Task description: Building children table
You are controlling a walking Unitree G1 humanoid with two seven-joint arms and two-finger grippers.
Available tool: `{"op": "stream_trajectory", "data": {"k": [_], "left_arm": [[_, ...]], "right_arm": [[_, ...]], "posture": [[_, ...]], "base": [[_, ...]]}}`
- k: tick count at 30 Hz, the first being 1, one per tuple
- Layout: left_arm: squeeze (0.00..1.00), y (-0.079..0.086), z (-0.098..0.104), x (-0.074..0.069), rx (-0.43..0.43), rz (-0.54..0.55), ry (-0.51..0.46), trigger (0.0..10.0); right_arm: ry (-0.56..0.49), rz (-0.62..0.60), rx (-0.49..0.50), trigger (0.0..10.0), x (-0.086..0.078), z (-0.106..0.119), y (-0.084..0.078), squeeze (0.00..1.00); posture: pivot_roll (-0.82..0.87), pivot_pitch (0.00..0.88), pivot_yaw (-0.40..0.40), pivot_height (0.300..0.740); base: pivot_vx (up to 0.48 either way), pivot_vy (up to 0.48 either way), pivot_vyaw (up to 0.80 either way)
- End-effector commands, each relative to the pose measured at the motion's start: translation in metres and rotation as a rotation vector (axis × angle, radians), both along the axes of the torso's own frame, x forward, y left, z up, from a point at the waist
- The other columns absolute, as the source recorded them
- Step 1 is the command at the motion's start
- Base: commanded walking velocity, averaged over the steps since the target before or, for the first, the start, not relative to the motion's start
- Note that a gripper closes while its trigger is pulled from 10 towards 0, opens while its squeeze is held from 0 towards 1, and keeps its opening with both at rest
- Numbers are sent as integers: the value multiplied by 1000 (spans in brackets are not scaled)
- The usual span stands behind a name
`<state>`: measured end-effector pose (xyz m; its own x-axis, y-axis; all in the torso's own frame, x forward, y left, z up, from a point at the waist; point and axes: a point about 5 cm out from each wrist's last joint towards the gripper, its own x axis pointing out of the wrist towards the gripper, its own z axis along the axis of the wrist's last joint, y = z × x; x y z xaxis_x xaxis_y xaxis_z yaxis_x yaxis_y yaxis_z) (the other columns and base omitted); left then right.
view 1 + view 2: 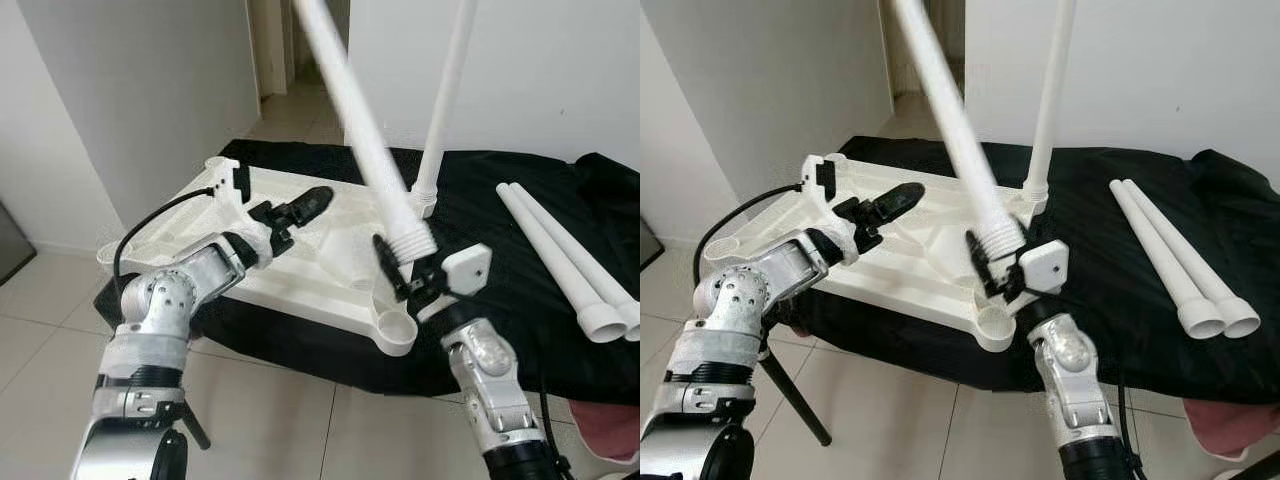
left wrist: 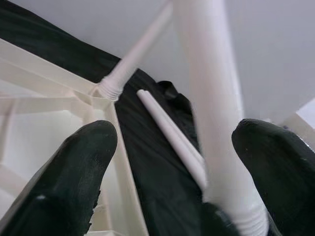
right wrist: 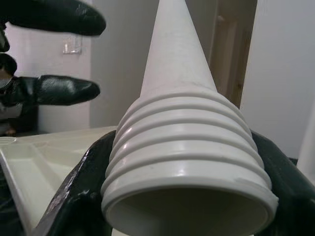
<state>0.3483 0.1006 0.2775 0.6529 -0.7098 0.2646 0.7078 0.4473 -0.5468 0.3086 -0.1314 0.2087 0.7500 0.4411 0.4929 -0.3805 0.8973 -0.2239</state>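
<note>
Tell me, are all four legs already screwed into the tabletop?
No: one leg stands in the tabletop, the right gripper holds another, and two legs lie on the black cloth.

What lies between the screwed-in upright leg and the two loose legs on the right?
Bare black cloth separates the upright leg from the loose legs, as the left eye view shows.

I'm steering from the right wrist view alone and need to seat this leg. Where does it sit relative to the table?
Observer: The right claw holds the leg by its threaded end, tilted over the upturned tabletop.
Operator: Any free socket nearby?
Observer: The near right corner socket is empty, close by that claw.
Operator: And the other legs?
Observer: One installed leg stands upright in the far right corner; two spare legs lie on the black cloth.
</note>
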Motion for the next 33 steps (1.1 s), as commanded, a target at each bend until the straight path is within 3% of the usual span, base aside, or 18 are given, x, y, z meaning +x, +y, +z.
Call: {"op": "stream_trajectory", "data": {"k": [1,3,6,10,16,22,23,25,26,28,29,33], "left_arm": [[0,-5,15,-18,-134,-354,-241,10000],[0,-5,21,-15,-208,-378,-217,10000],[0,-6,23,-13,-216,-379,-211,10000],[0,-9,20,-4,-179,-371,-183,10000],[0,-7,18,7,-150,-315,-134,10000],[0,6,21,25,-90,-173,-117,10000],[0,11,25,31,-79,-135,-95,9098],[0,11,25,31,-79,-135,-95,9098],[0,17,30,35,-82,-94,-80,2000],[0,17,30,35,-82,-94,-80,2000],[0,22,35,37,-91,-74,-72,0],[0,21,38,36,-107,-83,-73,0]], "right_arm": [[-14,26,16,10000,-4,4,4,0],[22,86,4,10000,-9,-4,11,0],[35,111,-5,10000,-11,-6,15,0],[66,215,-41,10000,-21,-13,27,0],[75,262,-60,10000,-28,-16,31,0],[100,282,-69,10000,-35,-21,31,0],[109,280,-71,10000,-37,-23,30,0],[109,280,-71,10000,-37,-23,30,0],[120,282,-71,10000,-38,-26,30,0],[120,282,-71,10000,-38,-26,30,0],[132,283,-72,10000,-39,-28,30,0],[147,281,-70,10000,-40,-30,31,0]], "posture": [[-32,50,69,740],[-38,46,71,740],[-38,46,71,740],[-41,43,73,740],[-42,36,73,740],[-39,32,66,740],[-39,33,64,740],[-39,33,64,740],[-38,33,64,740],[-38,33,64,740],[-36,32,63,740],[-26,29,56,740]], "base": [[0,0,0],[0,0,0],[0,0,0],[0,0,0],[0,0,0],[0,0,0],[0,0,0],[0,0,0],[0,0,0],[0,0,0],[0,0,0],[0,0,0]]}}
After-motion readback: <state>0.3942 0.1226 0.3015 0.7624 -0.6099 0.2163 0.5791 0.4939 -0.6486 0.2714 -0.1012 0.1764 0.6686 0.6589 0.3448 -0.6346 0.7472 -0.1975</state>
